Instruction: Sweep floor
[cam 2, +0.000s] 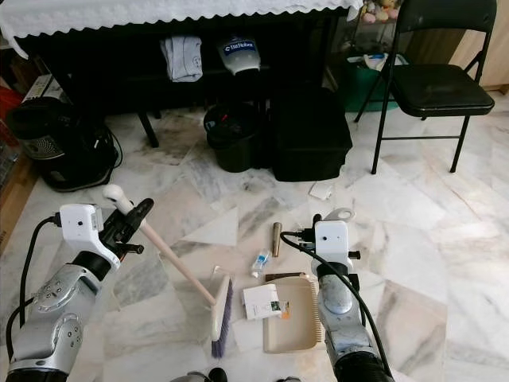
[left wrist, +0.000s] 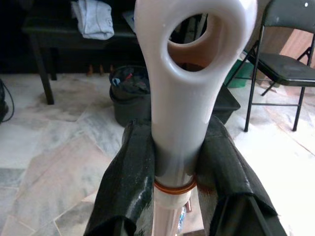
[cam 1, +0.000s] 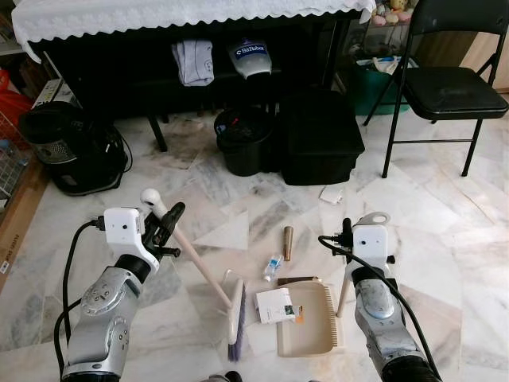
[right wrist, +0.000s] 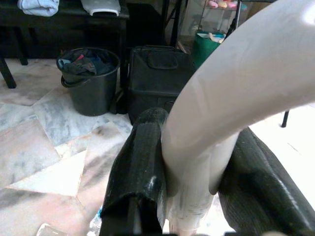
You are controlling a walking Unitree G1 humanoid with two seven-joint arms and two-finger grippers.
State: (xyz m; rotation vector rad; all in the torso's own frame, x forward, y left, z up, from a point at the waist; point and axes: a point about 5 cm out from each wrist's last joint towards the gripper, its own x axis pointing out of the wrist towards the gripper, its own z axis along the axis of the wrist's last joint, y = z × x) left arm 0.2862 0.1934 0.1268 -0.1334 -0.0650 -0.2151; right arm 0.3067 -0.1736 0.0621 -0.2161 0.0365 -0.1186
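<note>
My left gripper (cam 1: 170, 220) is shut on the cream broom handle (cam 1: 191, 259) just below its looped top; in the left wrist view both black fingers (left wrist: 129, 181) clamp the broom handle (left wrist: 187, 98). The broom's brush head (cam 1: 236, 315) rests on the marble floor. My right gripper (cam 1: 347, 232) is shut on the upright handle of the beige dustpan (cam 1: 308, 325), which lies flat to the right of the brush. A white card (cam 1: 274, 305) lies at the pan's left edge. A small tube (cam 1: 273, 267), a brown cylinder (cam 1: 288, 243) and a paper scrap (cam 1: 331, 194) lie on the floor beyond.
A black bucket (cam 1: 242, 142) and a black box (cam 1: 320, 137) stand ahead under a cloth-covered table (cam 1: 159, 16). A black folding chair (cam 1: 449, 83) is at the right, a black appliance (cam 1: 67, 150) with cables at the left.
</note>
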